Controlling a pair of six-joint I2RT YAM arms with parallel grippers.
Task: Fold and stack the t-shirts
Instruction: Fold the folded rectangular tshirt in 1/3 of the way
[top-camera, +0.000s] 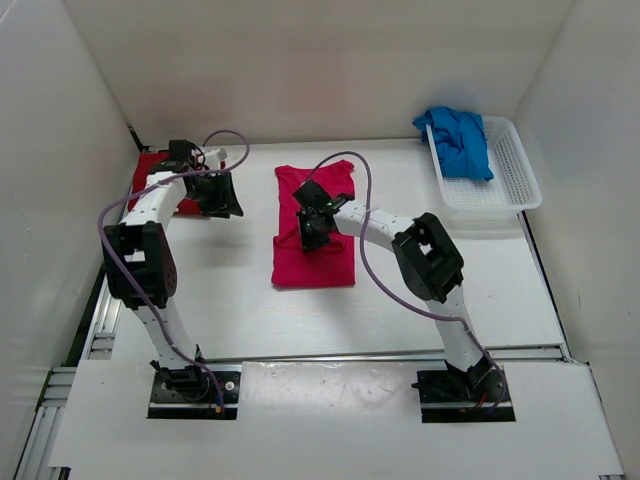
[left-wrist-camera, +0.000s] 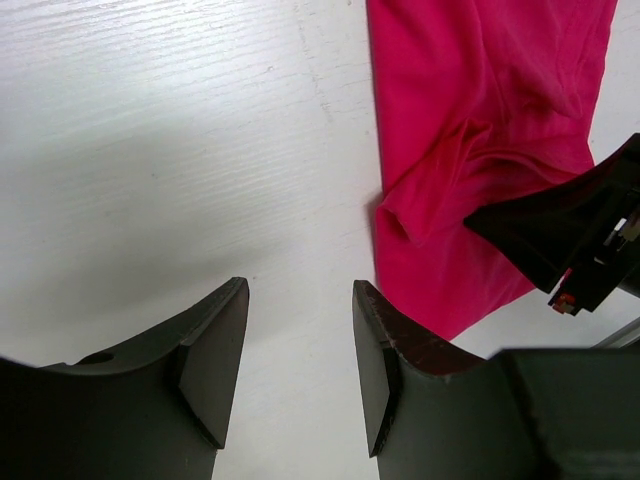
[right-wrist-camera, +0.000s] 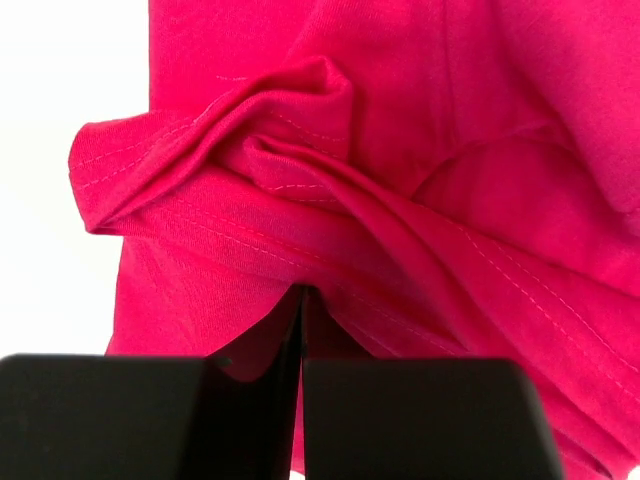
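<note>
Right gripper (right-wrist-camera: 302, 295) pinches the pink shirt (top-camera: 315, 262) mid-fold; left gripper (left-wrist-camera: 300, 330) hangs open, empty. Dark red shirt (top-camera: 150, 170) lies at ten o'clock, while the blue shirt (top-camera: 460, 140) sits crumpled in the basket (top-camera: 510, 185) at two o'clock, not yet folded.

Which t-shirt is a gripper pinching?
The pink-magenta t-shirt: the right gripper is shut on it. The dark red one lies far left, the blue one in the basket.

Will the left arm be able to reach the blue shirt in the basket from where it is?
Probably not. The blue shirt sits in the white basket at the far right corner, while the left arm is far left, and the right arm pinching the pink shirt stands between.
</note>
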